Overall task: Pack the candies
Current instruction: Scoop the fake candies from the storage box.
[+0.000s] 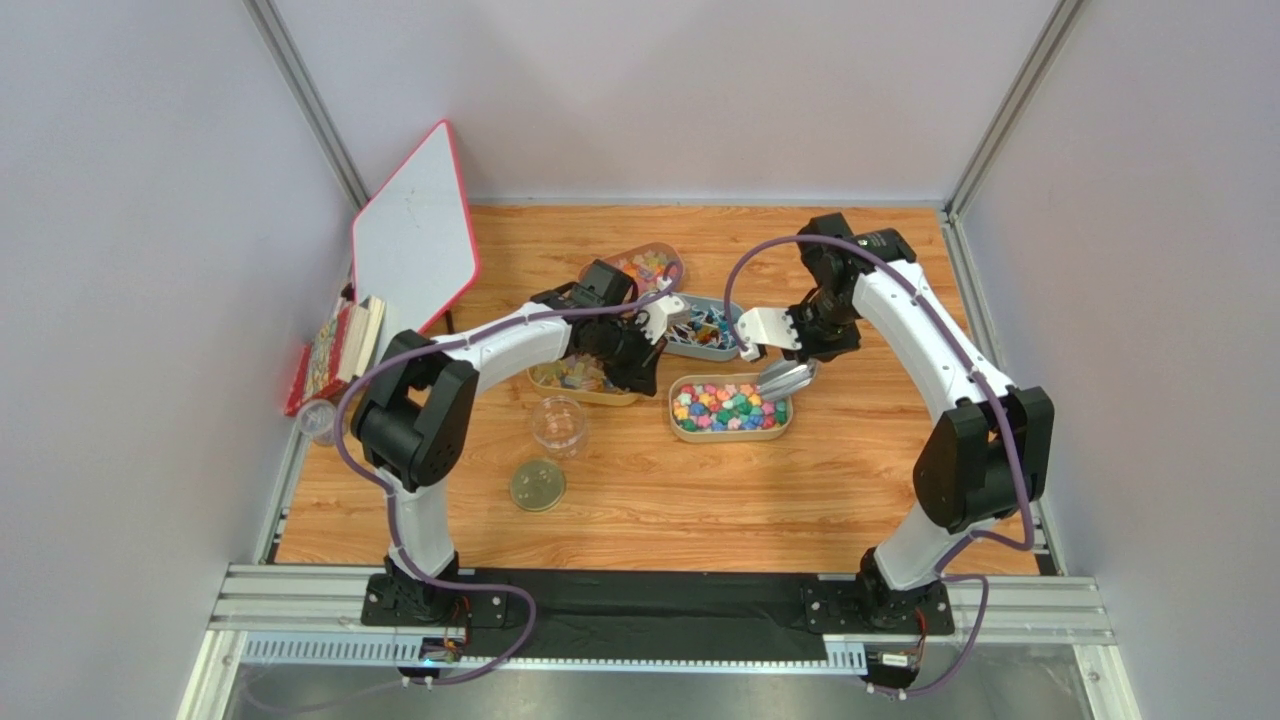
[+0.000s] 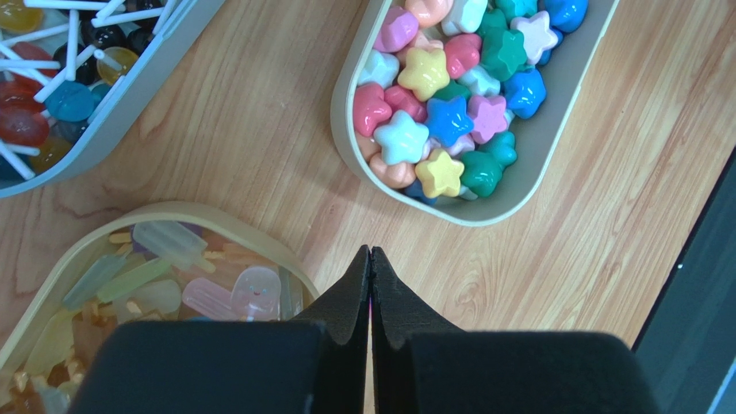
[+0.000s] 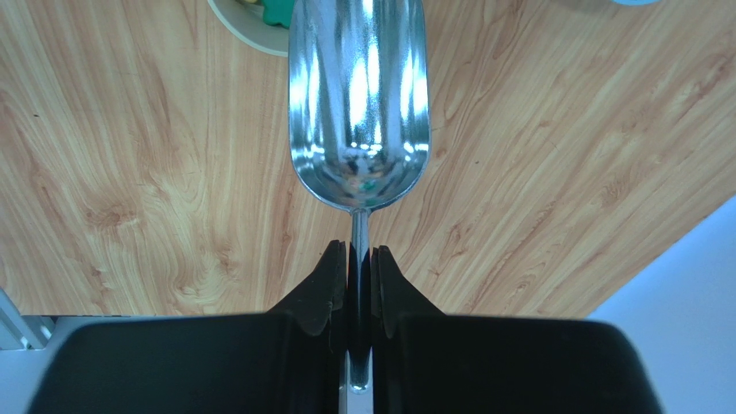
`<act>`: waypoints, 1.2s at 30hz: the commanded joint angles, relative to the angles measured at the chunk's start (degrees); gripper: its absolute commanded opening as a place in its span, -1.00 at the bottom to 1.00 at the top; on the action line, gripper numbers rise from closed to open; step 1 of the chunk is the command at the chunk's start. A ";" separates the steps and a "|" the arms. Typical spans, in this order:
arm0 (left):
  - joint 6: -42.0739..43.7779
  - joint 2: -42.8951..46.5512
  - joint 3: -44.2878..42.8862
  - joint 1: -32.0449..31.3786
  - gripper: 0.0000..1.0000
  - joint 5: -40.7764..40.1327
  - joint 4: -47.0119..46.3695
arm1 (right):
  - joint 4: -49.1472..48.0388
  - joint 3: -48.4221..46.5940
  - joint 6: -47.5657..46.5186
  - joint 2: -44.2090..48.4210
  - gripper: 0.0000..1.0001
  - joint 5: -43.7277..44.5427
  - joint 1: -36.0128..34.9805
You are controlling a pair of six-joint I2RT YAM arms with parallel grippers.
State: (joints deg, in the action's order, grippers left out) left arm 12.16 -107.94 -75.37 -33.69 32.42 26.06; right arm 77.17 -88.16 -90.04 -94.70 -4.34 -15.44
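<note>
Left gripper [image 2: 370,252] clenched, fingertips touching; we see it just beside tan tray [image 2: 173,211] rim. Right gripper [image 3: 359,252] grasps scoop [image 3: 359,103] handle; we note scoop tip near star candies [image 2: 449,86].

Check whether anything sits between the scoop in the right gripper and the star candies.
Nothing visible does. The scoop, held by the right gripper, has its open end at the rim of the tan tray holding the star candies.

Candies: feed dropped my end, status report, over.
Left jaws shut at popsicle-candy tray. Right jaws shut on empty scoop beside star candies. Jar open, nothing over it.
</note>
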 commanded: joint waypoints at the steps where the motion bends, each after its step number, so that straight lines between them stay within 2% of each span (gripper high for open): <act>1: -1.44 -0.78 1.19 -0.85 -1.00 2.38 -4.18 | 18.37 0.88 2.41 0.39 -1.00 2.23 -1.87; 15: -2.93 0.80 8.92 -1.64 -1.00 4.57 -8.66 | 18.28 2.03 10.39 -2.24 -1.00 7.15 -4.33; 29: -9.70 -3.15 8.58 -3.49 -1.00 10.73 -15.16 | 17.14 0.89 19.72 -7.60 -1.00 13.73 -8.72; 36: -13.30 -3.07 9.89 -3.40 -1.00 12.84 -18.59 | 16.88 -2.54 22.45 -10.68 -1.00 15.85 -11.80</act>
State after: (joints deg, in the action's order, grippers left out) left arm 1.15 -111.11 -66.00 -36.60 41.34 12.93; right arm 77.78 -87.57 -70.98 -103.15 8.51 -25.65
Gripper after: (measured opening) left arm 0.003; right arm 0.065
